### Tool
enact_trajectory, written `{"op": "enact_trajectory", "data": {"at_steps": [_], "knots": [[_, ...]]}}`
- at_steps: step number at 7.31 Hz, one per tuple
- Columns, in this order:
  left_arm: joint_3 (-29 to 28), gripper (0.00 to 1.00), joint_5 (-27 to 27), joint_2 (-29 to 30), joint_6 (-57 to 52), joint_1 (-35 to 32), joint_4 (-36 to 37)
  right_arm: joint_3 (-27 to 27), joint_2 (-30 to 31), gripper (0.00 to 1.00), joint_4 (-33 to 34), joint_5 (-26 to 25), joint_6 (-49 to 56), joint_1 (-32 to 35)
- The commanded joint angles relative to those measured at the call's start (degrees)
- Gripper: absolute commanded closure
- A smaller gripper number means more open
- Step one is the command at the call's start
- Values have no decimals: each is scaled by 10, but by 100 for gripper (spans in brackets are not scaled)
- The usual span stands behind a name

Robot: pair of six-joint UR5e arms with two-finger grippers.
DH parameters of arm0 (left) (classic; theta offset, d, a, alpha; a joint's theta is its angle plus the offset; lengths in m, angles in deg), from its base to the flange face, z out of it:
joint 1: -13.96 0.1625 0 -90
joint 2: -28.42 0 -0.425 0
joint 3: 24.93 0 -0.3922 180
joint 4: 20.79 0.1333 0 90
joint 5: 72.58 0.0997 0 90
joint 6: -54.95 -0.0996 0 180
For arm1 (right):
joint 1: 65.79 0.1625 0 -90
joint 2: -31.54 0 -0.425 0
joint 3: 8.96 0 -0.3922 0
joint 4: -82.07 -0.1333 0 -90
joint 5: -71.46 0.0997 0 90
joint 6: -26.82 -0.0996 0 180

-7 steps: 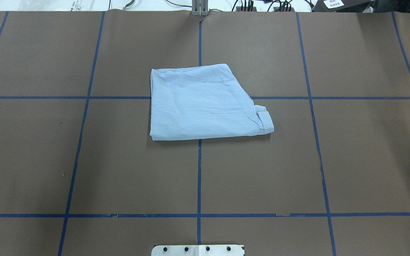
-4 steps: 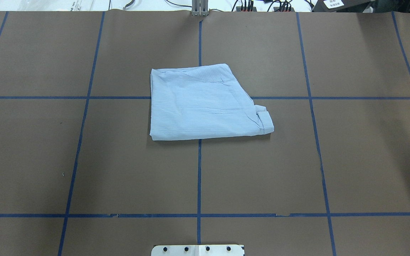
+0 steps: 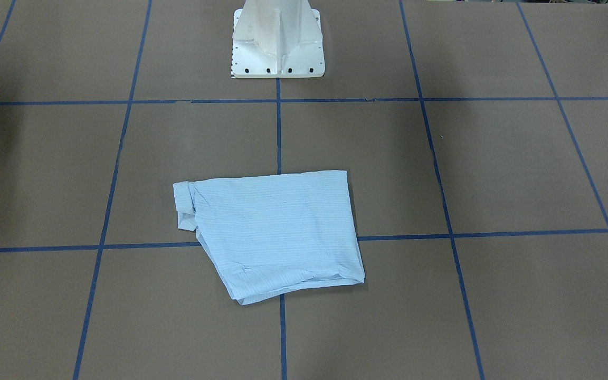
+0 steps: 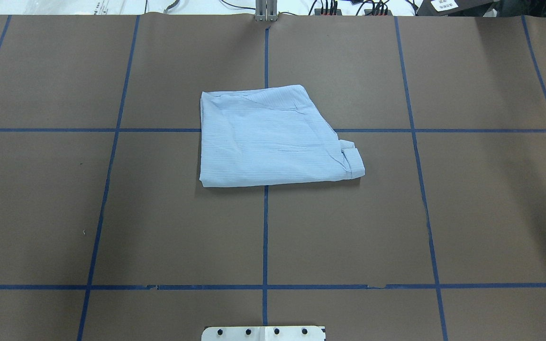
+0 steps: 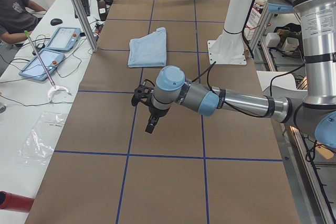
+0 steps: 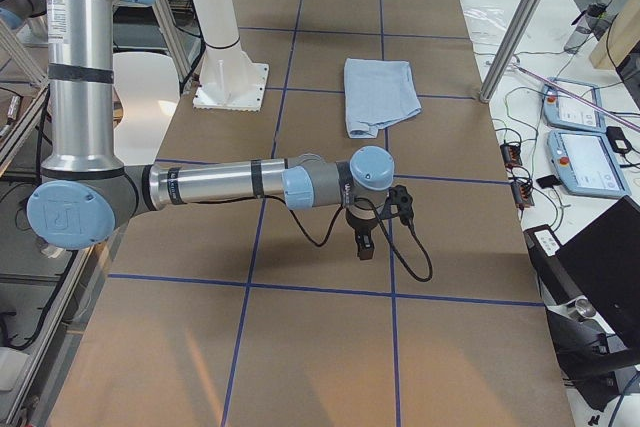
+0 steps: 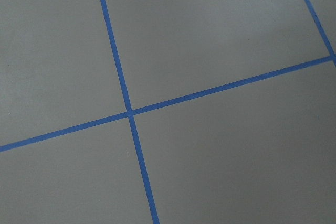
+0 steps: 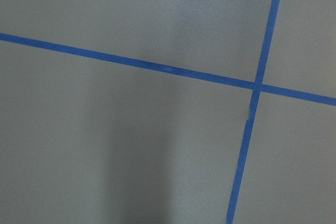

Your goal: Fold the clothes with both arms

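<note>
Exterior left view: black two-finger left gripper point(image 5: 150, 125) hangs over brown paper point(image 5: 173, 182), clenched or released, can't tell; same for the right gripper point(image 6: 364, 246). Thin, finely striped light-blue shirt point(image 4: 273, 139), folded, unmoved since before, lies ahead of the white pedestal base point(image 3: 277, 47).

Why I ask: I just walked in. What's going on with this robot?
The light-blue shirt lies folded on the table, and nothing touches it. The left gripper and right gripper hang above the table toward its ends, well apart from the shirt. Whether they are open or shut cannot be told. The folding looks done.
</note>
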Motion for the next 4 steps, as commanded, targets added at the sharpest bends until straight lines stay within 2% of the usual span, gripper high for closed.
{"op": "enact_trajectory", "data": {"at_steps": [1, 4], "knots": [[-6, 0, 4, 4, 0, 1, 0, -3, -2, 0, 0, 0, 0, 0], [-2, 0, 0, 4, 0, 1, 4, -5, -4, 0, 0, 4, 0, -1]]}}
